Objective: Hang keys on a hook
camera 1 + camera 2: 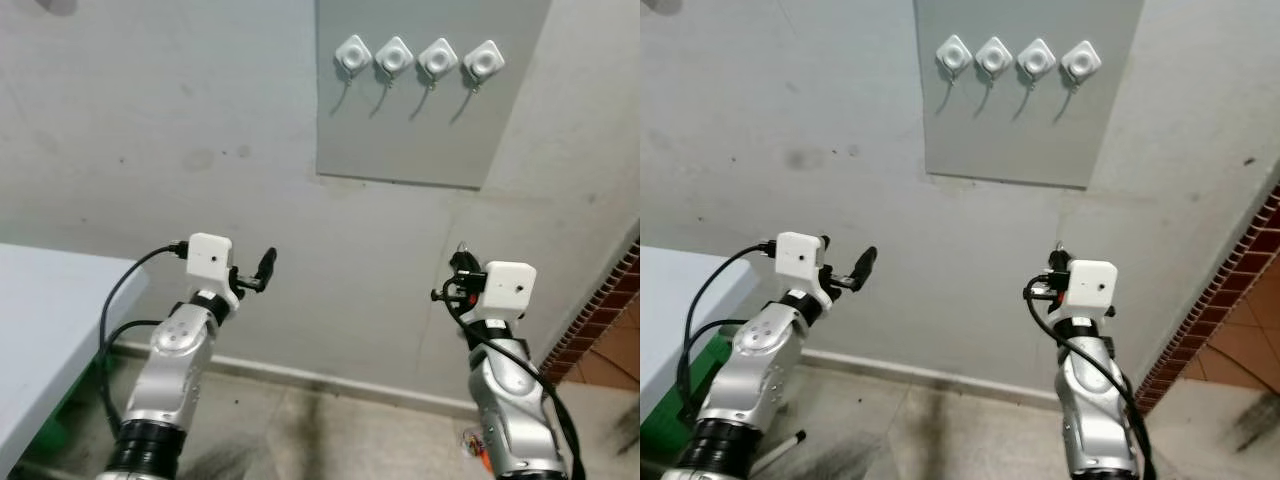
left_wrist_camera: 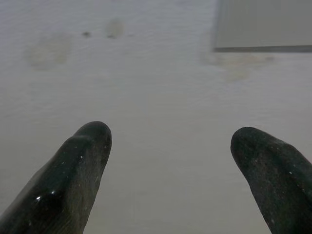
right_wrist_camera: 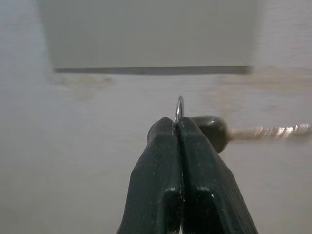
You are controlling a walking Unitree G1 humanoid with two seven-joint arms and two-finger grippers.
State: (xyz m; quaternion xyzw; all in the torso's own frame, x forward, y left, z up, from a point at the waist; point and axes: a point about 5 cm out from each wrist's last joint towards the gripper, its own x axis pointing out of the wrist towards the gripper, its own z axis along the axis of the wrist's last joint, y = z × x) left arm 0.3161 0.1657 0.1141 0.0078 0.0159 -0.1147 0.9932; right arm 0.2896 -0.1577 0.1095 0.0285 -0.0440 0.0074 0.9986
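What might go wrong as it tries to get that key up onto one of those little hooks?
The right gripper pinches only the thin ring, with the key sticking out sideways, so it might swing or slip free. The four hooks are small and sit well above the gripper on the panel, so the ring may miss its hook. The left gripper is open and holds nothing, so a dropped key likely falls.

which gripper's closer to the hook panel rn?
Right. The right gripper, shut on the key ring, sits just below the grey hook panel; the left gripper, open, is further off to the panel's lower left.
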